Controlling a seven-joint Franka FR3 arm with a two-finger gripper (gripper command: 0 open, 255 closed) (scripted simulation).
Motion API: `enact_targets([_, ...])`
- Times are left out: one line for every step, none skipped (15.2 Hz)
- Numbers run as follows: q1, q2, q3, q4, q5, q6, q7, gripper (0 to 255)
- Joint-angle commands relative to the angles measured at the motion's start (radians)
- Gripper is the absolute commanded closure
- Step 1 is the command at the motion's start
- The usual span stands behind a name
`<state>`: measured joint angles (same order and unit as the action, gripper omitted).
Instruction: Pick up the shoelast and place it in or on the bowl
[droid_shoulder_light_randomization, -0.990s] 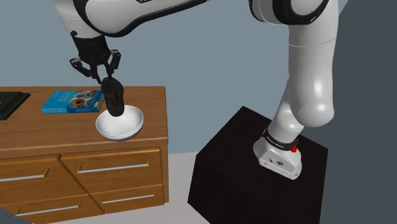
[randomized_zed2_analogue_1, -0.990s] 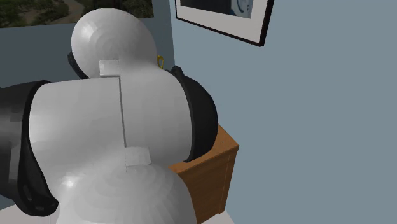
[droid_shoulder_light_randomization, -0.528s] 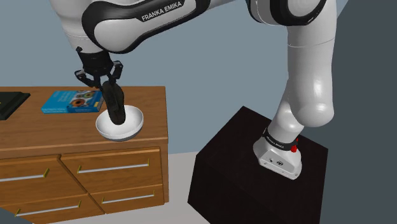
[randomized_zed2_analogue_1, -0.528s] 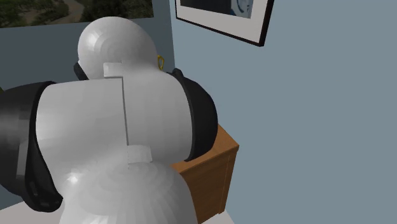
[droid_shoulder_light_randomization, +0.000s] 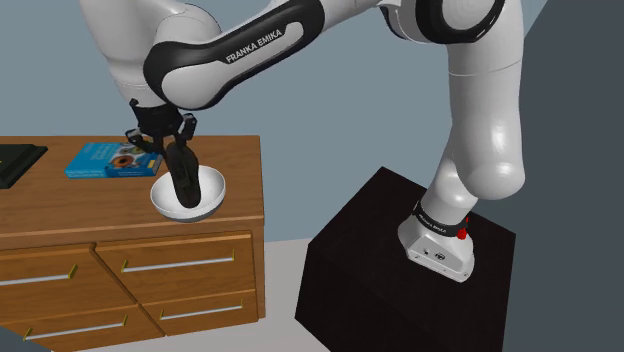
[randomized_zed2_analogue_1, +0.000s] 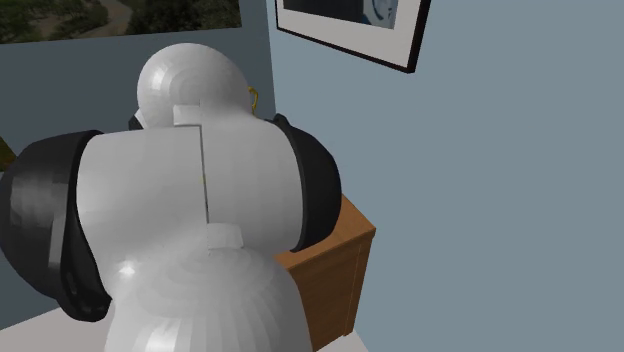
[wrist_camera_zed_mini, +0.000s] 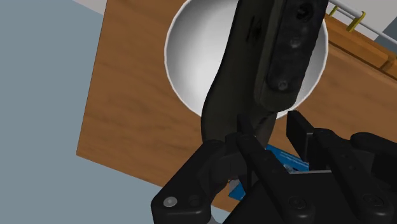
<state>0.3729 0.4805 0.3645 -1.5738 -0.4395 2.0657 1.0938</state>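
Setting: a wooden dresser (droid_shoulder_light_randomization: 60, 215) with drawers is seen against a blue-grey wall. In the second exterior view one corner of it (randomized_zed2_analogue_1: 345, 250) shows past the arm, under a framed picture (randomized_zed2_analogue_1: 350, 30) hung on the wall.
Stand: a black box (droid_shoulder_light_randomization: 400, 270) is set at the shoulder view's lower right, beside the dresser, with the arm's base on top of it.
Arm: the white arm (droid_shoulder_light_randomization: 480, 120) is bent up from the stand and over toward the shoulder view's left. Its rounded white and dark segments (randomized_zed2_analogue_1: 190, 210) are seen from very close in the second exterior view.
Bowl: a white bowl (droid_shoulder_light_randomization: 190, 210) is placed on the dresser top, near the edge closest to the stand. Its round inside (wrist_camera_zed_mini: 194, 51) is looked into along the gripper.
Gripper: the black gripper (droid_shoulder_light_randomization: 170, 145) is held just above the bowl, pointing down. In the wrist view (wrist_camera_zed_mini: 272, 130) it is closed narrowly on the upper end of the shoe last.
Shoe last: the black shoe last (droid_shoulder_light_randomization: 182, 178) is held nearly upright, slightly tilted. Its lower end is inside the bowl, below the rim, and its dark body (wrist_camera_zed_mini: 267, 57) is seen across the bowl's opening.
Book: a blue book (droid_shoulder_light_randomization: 113, 159) lies flat on the dresser top behind the bowl, toward the shoulder view's left. A blue corner of it (wrist_camera_zed_mini: 289, 159) shows close to the gripper.
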Motion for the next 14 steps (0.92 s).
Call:
enact_targets([0.0, 0.01, -0.003, -0.011, -0.007, 0.021, 0.007, 255])
enact_targets([0.001, 0.015, -0.005, -0.017, -0.011, 0.031, 0.011, 255])
enact_targets([0.001, 0.02, -0.007, -0.022, -0.014, 0.041, 0.015, 255])
enact_targets([0.002, 0.025, -0.009, -0.028, -0.018, 0.051, 0.02, 255])
enact_targets([0.003, 0.034, -0.012, -0.035, -0.024, 0.066, 0.026, 255])
enact_targets([0.003, 0.034, -0.012, -0.035, -0.024, 0.066, 0.026, 255])
enact_targets([0.003, 0.034, -0.012, -0.035, -0.024, 0.066, 0.026, 255])
enact_targets([0.003, 0.034, -0.012, -0.035, -0.024, 0.066, 0.026, 255])
enact_targets([0.003, 0.034, -0.012, -0.035, -0.024, 0.066, 0.026, 255])
enact_targets([0.003, 0.034, -0.012, -0.035, -0.024, 0.066, 0.026, 255])
enact_targets([0.003, 0.034, -0.012, -0.035, -0.024, 0.066, 0.026, 255])
enact_targets([0.003, 0.034, -0.012, -0.035, -0.024, 0.066, 0.026, 255])
enact_targets([0.003, 0.034, -0.012, -0.035, -0.024, 0.066, 0.026, 255])
enact_targets([0.004, 0.034, -0.012, -0.035, -0.024, 0.066, 0.026, 0])
